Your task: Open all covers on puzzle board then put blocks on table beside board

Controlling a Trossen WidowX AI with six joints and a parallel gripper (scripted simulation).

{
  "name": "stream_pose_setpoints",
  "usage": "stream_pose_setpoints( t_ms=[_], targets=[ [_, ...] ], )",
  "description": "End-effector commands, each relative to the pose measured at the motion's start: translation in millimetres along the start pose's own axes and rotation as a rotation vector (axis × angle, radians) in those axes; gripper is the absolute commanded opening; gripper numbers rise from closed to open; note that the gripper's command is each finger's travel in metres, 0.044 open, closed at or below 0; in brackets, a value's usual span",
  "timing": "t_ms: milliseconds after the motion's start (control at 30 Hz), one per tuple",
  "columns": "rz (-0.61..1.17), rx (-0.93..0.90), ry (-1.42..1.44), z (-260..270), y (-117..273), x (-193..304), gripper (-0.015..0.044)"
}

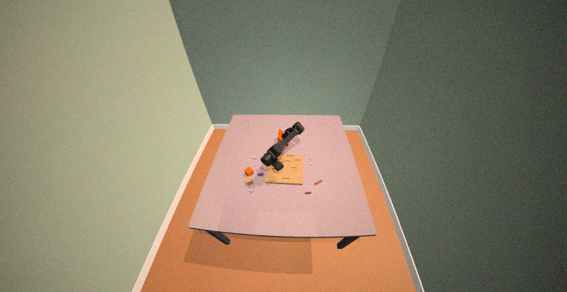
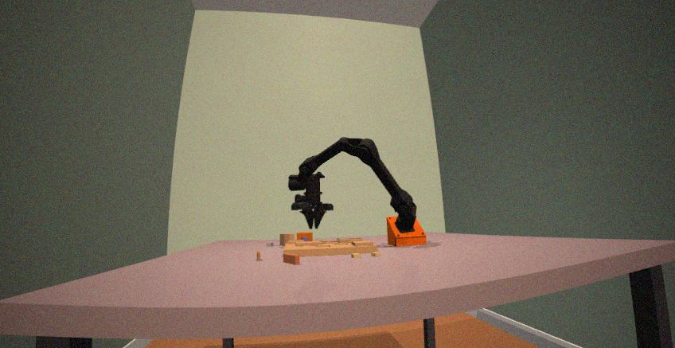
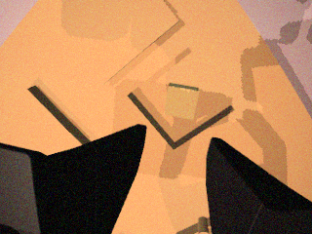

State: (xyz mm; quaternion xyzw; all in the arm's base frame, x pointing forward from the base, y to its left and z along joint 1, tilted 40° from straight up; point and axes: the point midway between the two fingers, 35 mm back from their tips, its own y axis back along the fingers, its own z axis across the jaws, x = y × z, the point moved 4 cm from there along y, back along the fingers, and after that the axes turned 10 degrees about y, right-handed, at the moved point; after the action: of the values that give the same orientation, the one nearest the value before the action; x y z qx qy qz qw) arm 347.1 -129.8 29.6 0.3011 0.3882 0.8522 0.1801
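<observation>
My claw (image 1: 279, 166) (image 2: 313, 226) (image 3: 177, 140) hangs over the wooden puzzle board (image 1: 294, 174) (image 2: 331, 251) (image 3: 93, 54), fingertips parted with nothing between them. In my wrist view, a pale yellow block (image 3: 181, 103) sits on or in the board just above centre, over a dark V-shaped pair of strips; I can't tell its depth. From the top, an orange cube (image 1: 248, 171) (image 2: 304, 236) rests on the table, left of the board.

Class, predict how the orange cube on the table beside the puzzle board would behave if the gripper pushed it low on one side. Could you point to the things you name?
The orange cube (image 1: 249, 171) would probably slide rather than roll, given its flat faces and square edges. Tipping seems unlikely, since it looks about as wide as tall. It appears solid and stiff, so it should keep its shape.
</observation>
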Motion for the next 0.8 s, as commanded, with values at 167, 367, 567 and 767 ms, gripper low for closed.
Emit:
stream_pose_setpoints(
  t_ms=[167,367,567,767],
  targets=[
    [-0.001,0.006,0.046,0.5,5.6,0.9,0.0144],
    [0.000,0.006,0.138,0.6,3.5,0.7,0.0144],
    [0.000,0.006,0.231,0.6,1.5,0.6,0.0144],
    [0.000,0.006,0.324,0.6,-0.6,0.5,0.0144]
  ],
)
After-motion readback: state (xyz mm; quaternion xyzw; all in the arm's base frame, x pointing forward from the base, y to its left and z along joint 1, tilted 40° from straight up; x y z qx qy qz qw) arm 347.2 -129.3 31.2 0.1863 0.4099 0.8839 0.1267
